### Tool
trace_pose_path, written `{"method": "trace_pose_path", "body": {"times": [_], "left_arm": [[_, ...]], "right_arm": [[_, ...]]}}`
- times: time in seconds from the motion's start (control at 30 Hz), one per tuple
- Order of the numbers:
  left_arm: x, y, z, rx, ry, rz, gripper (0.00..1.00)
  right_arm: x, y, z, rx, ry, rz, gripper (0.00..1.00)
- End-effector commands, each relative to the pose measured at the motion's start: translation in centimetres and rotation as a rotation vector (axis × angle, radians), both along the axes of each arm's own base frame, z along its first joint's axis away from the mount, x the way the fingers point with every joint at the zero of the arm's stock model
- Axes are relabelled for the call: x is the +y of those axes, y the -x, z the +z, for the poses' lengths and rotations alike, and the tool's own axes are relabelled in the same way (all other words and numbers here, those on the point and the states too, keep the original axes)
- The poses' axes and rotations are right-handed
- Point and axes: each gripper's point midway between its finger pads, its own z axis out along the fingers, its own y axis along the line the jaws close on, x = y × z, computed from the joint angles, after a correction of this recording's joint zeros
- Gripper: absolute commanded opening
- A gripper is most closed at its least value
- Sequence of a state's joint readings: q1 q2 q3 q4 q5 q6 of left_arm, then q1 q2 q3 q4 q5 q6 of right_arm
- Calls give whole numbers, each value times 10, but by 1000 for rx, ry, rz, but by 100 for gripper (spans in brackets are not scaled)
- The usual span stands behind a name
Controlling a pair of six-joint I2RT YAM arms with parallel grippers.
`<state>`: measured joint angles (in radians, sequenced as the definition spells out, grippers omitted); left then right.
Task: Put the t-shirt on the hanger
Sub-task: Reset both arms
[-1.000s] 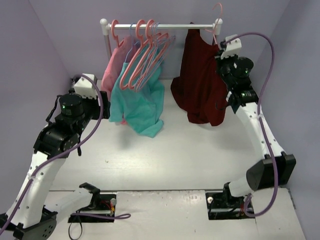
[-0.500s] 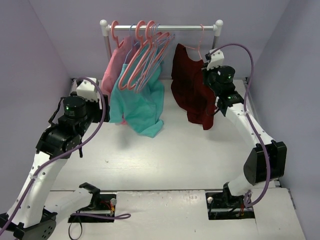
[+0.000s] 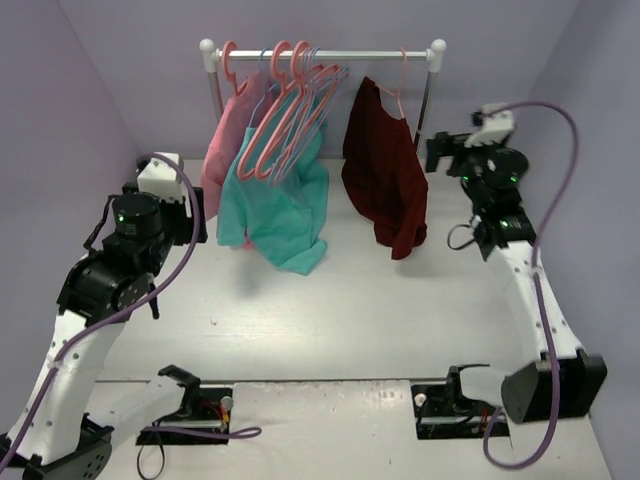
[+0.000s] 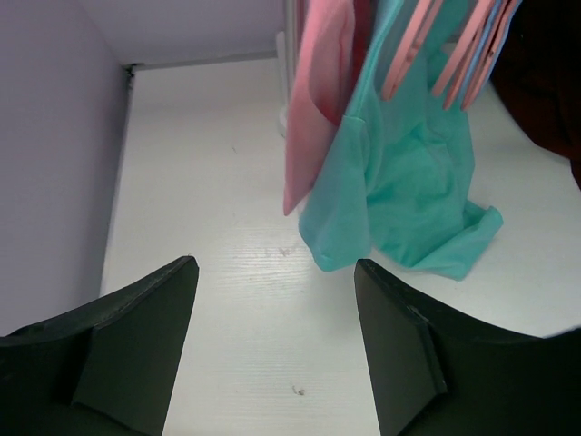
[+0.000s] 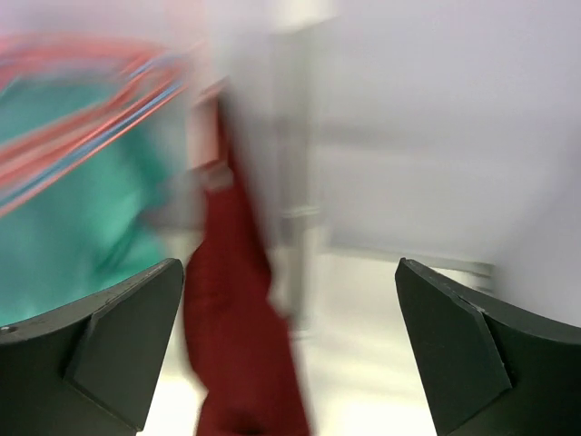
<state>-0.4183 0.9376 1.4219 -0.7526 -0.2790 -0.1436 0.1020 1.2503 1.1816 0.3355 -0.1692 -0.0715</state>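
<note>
Cloth of the t-shirt (image 3: pixel 385 175) droops unevenly on the hanger (image 3: pixel 402 75), hooked at the rail's (image 3: pixel 330 53) right end over the table's (image 3: pixel 380 300) far edge; lopsided weight could slide it off. Right gripper (image 5: pixel 289 272) gapes empty nearby and might snag it. Left gripper (image 4: pixel 274 268) is likewise open, empty.

Robot lab booth: plain lilac walls (image 3: pixel 110 70), white table (image 3: pixel 350 300), small garment rail (image 3: pixel 370 54).
</note>
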Motion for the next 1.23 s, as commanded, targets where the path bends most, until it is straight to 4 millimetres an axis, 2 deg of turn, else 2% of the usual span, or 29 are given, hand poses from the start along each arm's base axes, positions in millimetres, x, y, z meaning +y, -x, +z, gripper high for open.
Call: {"method": "trace_pose_path", "body": {"times": [0.0, 0.07, 0.1, 0.17, 0.23, 0.27, 0.37, 0.43, 0.57, 0.9, 1.2], "left_arm": [[25, 10, 41, -118, -17, 89, 66], [35, 14, 42, -127, -47, 129, 67], [44, 18, 44, -137, -63, 162, 67], [49, 22, 46, -145, -68, 178, 68], [52, 29, 50, -159, -63, 185, 69], [55, 32, 51, -168, -54, 196, 69], [62, 43, 48, -189, -36, 214, 70], [62, 42, 37, -203, -38, 218, 69], [61, 45, 22, -237, -11, 206, 70], [75, 54, 33, -268, -31, 257, 70], [70, 45, 33, -251, -6, 268, 71]], "right_arm": [[-46, 54, 92, -237, -130, -146, 100], [-56, 73, 83, -246, -50, -196, 100], [-58, 94, 88, -279, 9, -197, 100], [-58, 114, 81, -292, 84, -198, 100], [-65, 133, 74, -307, 95, -233, 100], [-77, 150, 67, -298, 56, -297, 100], [-83, 169, 58, -271, -4, -333, 100], [-78, 171, 51, -248, -34, -306, 100], [-85, 164, 45, -200, -84, -359, 100], [-99, 155, 43, -166, -139, -467, 100], [-103, 145, 53, -160, -144, -506, 100]]}}
